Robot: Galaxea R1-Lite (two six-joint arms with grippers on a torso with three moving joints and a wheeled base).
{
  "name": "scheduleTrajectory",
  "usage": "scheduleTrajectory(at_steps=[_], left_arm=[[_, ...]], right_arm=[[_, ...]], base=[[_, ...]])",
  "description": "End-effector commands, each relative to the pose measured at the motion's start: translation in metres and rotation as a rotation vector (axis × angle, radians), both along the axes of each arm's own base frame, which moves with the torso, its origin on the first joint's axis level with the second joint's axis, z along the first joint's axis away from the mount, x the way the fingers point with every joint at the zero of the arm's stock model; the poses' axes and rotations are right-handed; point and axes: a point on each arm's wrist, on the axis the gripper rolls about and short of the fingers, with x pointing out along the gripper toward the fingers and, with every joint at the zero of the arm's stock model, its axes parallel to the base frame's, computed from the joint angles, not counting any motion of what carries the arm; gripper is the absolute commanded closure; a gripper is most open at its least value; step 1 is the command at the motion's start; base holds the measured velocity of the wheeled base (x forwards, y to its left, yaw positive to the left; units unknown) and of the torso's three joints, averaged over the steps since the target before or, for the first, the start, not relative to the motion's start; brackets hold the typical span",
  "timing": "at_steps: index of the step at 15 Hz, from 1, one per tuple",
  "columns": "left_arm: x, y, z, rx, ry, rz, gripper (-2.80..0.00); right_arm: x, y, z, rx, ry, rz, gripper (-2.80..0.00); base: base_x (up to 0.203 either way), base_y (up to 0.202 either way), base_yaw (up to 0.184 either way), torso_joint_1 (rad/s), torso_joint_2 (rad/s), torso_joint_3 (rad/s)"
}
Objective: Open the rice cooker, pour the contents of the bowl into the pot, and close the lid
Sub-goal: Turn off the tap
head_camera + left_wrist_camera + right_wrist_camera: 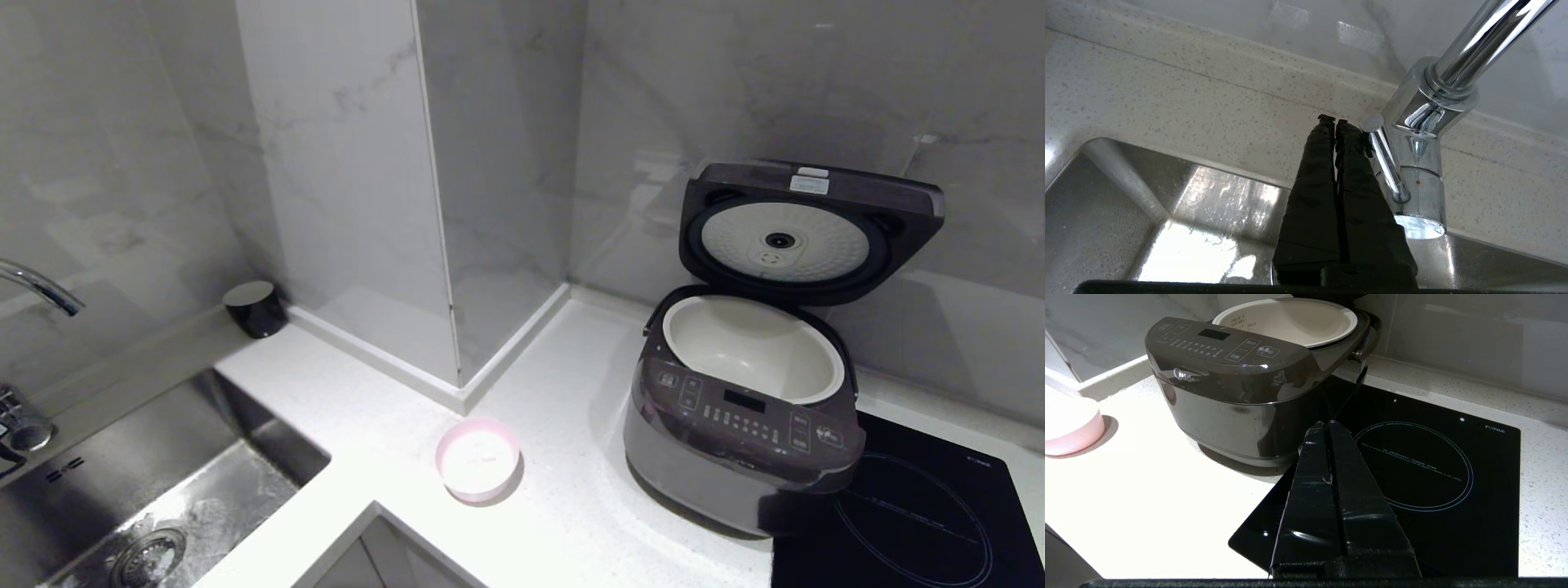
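1. Far left: the left gripper (1335, 121) sits over the steel sink (163, 490), fingers pressed together and empty, tips just beside the chrome tap (1419, 155). It's almost all outside the head view.
2. The pink bowl (478, 457) stands upright on the white counter (555, 384), left of the rice cooker (739, 425), not touching it. Contents look whitish, can't tell more.
3. The lid (808, 229) stands open, white disc facing forward; the cream pot (755, 347) sits in the cooker body.
4. Right: the right gripper (1325, 424) hovers low over the black hob (1433, 465), fingers squeezed together, holding nothing, pointing at the cooker's side.
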Motion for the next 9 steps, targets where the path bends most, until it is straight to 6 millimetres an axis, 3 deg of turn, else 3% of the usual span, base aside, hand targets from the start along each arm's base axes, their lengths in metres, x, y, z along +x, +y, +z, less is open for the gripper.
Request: scheduleTrajectory(at_steps=[1,3,4,9], left_arm=[[-0.0005,-0.0003,0.0016,0.004,-0.005,0.004,0.0],[-0.0023,-0.0023,-0.0019,-0.007,0.008,0.004,0.0],[-0.0041,-0.0043,-0.0037,-0.017,0.023,0.001,-2.8],[-0.006,-0.0023,-0.001,-0.037,0.037,0.008,-2.8]], right_arm=[[0.0,0.0,0.0001,0.0,-0.001,0.0,0.0],[0.0,0.0,0.0,0.0,0.0,0.0,0.0],[0.0,0.0,0.0,0.0,0.0,0.0,0.0],[0.0,0.0,0.0,0.0,0.0,0.0,0.0]], base=[[0.0,0.0,0.0,0.0,0.0,0.0],[0.0,0.0,0.0,0.0,0.0,0.0],[0.0,0.0,0.0,0.0,0.0,0.0],[0.0,0.0,0.0,0.0,0.0,0.0]])
